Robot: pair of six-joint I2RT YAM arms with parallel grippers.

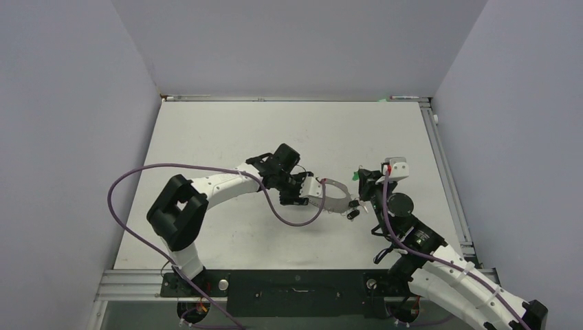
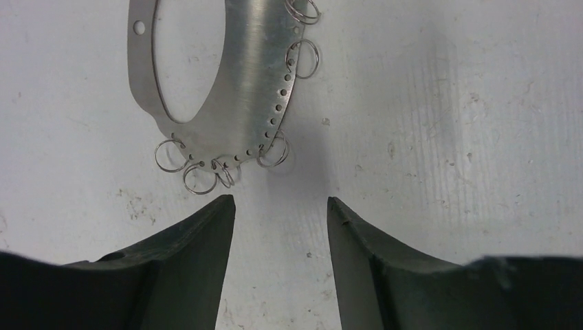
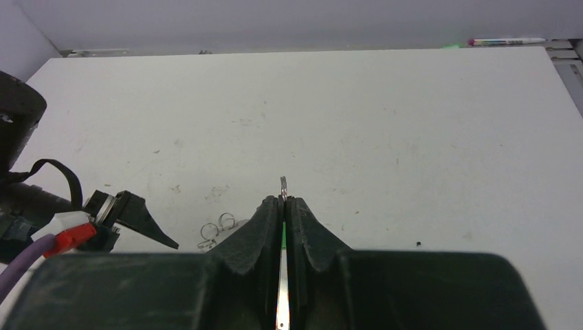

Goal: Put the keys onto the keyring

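One green-headed key (image 3: 283,234) sits clamped in the right jaws; the left jaws gape empty before the keyring (image 2: 254,75). Next, likely: steadying it.

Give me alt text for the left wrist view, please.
The left gripper hangs open just short of the keyring, a flat metal oval seen against the white table. Small wire rings hang from holes along its edge.

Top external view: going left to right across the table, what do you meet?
Left arm's black elbow → left end effector, open → keyring → right end effector, shut on the green-headed key.
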